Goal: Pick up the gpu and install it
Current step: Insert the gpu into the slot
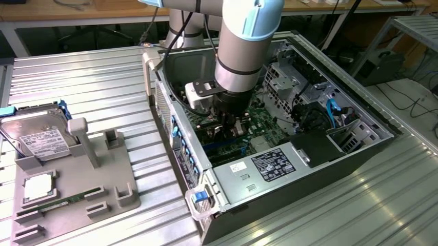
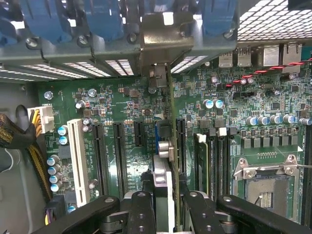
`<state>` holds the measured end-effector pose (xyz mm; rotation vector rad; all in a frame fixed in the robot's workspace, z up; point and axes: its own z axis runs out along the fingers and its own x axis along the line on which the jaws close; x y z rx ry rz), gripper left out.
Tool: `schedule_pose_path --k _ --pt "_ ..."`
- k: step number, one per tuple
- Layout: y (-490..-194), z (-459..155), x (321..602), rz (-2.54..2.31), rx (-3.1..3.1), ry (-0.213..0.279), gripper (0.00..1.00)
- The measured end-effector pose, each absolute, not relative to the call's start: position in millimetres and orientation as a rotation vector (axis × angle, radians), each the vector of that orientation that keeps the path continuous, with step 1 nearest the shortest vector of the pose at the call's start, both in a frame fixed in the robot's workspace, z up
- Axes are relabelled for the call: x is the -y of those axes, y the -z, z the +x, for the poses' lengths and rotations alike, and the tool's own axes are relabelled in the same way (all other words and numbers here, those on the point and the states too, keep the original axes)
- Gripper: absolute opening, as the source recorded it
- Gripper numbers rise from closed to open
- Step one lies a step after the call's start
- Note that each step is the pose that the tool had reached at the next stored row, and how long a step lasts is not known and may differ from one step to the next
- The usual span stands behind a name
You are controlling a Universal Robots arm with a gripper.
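1. My gripper (image 2: 168, 217) is clamped on the gpu (image 2: 165, 178). One finger sits on either face, and I see the card edge-on, standing upright between them.
2. The gpu is down inside the open computer case (image 1: 226, 202), over the motherboard (image 2: 126, 97). Its silver bracket (image 2: 165, 29) is up against the slot openings in the rear wall. It is well apart from the grey parts tray (image 1: 102, 177) out on the desk (image 1: 89, 77).
3. The step in hand, as I judge it, is seating the card. I cannot tell whether its bottom edge has met a slot, because the card itself hides that line.
4. To do it well, I should hold the card square to the board, with its length parallel to the long black slots (image 2: 119, 151). That way the contacts enter evenly along the whole edge, not one end first.
5. The bracket wants watching. Its tip should slide down between board and rear wall, not catch on the frame.
6. Pressure should go straight down, and gently, since a tilted push could bend the card or stress the slot. The white slot (image 2: 78, 161) and the capacitors close by leave little room for sideways drift.
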<state>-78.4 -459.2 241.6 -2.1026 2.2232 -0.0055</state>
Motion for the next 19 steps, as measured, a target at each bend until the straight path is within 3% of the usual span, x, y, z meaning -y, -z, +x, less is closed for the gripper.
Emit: schedule_pose_path --k 19 --pt "-237.9 -78.9 460.9 -2.099 -2.227 0.006 0.28"
